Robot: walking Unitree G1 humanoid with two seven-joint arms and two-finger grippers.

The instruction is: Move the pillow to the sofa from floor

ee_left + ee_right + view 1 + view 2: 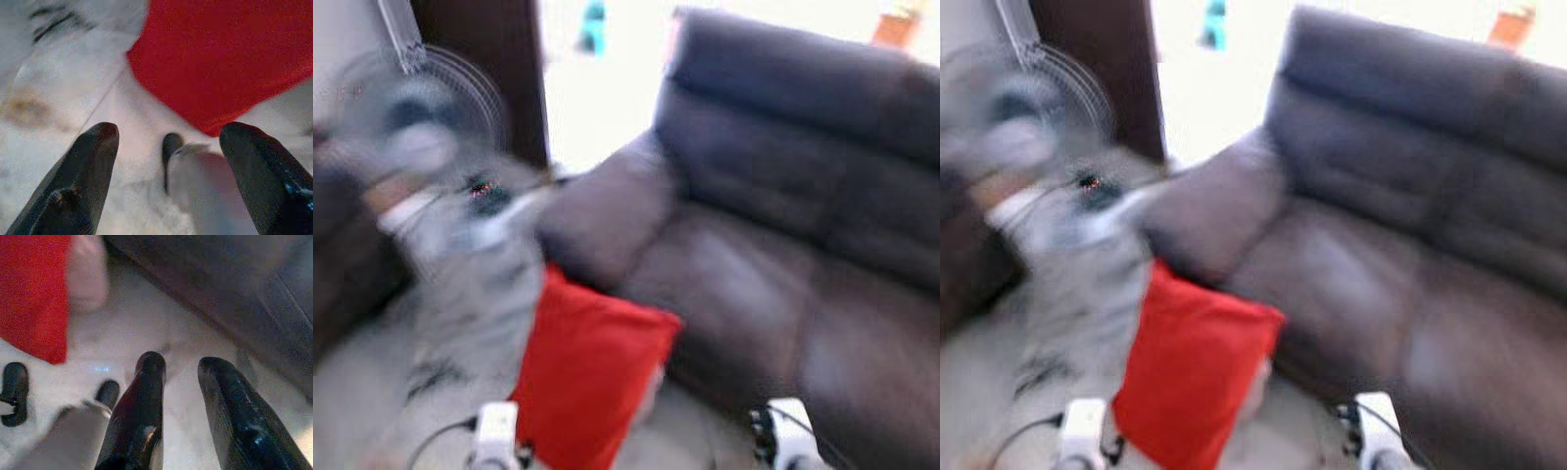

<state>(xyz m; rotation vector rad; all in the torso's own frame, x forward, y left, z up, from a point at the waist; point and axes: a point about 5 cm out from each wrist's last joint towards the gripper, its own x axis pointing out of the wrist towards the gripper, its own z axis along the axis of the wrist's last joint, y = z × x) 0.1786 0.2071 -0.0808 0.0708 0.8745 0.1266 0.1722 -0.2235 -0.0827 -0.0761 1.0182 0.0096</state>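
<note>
Pillow, red, stands on the pale floor, leaning against the front of the dark sofa below its armrest. Head views are blurred. They show a standing fan at far left and grey-patterned floor beside the pillow.

Left tool: fingers spread wide, empty, hanging over the floor with the pillow's lower edge just beyond the tips.

Right tool: fingers parted by a narrower gap, empty, over bare floor near the sofa base; the pillow's corner lies well off to one side.
</note>
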